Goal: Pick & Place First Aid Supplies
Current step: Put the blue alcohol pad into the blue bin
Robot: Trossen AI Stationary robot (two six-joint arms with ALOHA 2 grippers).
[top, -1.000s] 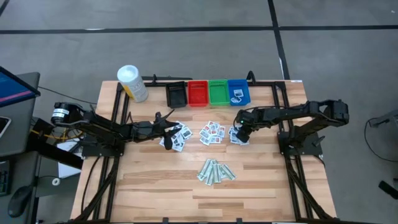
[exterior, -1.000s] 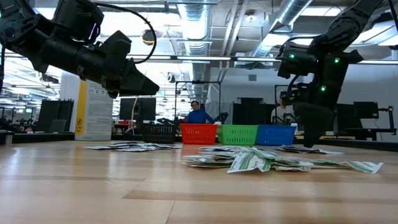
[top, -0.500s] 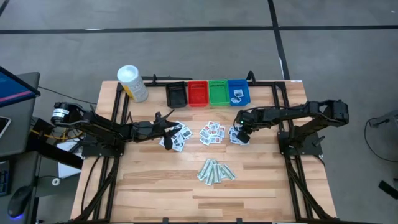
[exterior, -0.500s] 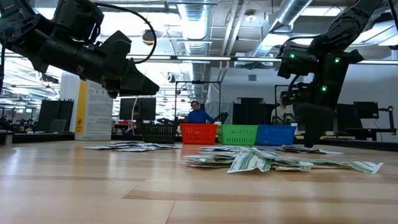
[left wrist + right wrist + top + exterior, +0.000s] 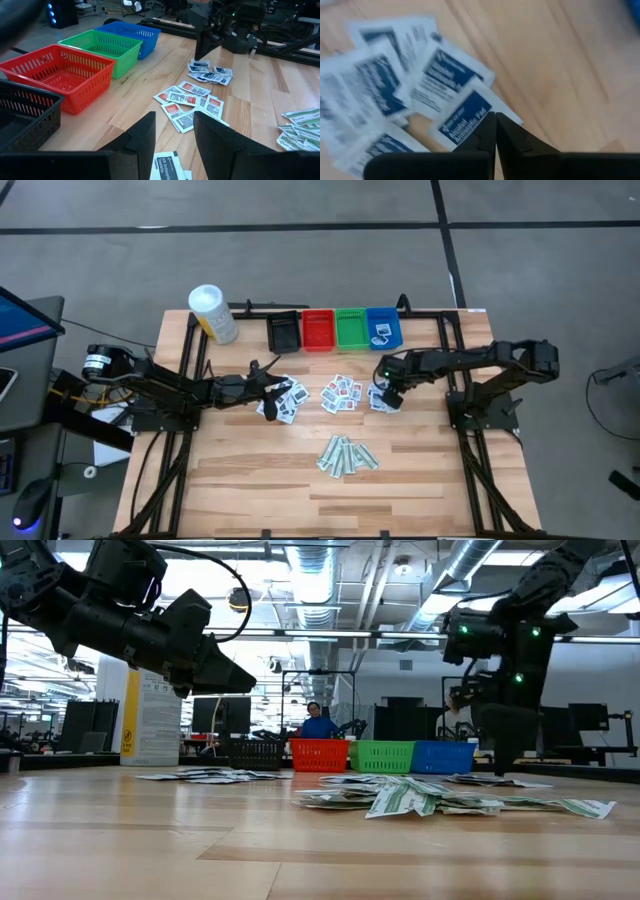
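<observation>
Now that the right gripper (image 5: 495, 131) has pinched fully closed, it looks empty, with a blue-print packet (image 5: 462, 119) right below its fingertips, atop the pile; reopening probably comes next.

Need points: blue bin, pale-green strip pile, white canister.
blue bin (image 5: 384, 328), high view, its floor beside the packet inside.
pale-green strip pile (image 5: 347, 455), high view, middle of the pile.
white canister (image 5: 213, 313), high view, its side near the cap.
</observation>
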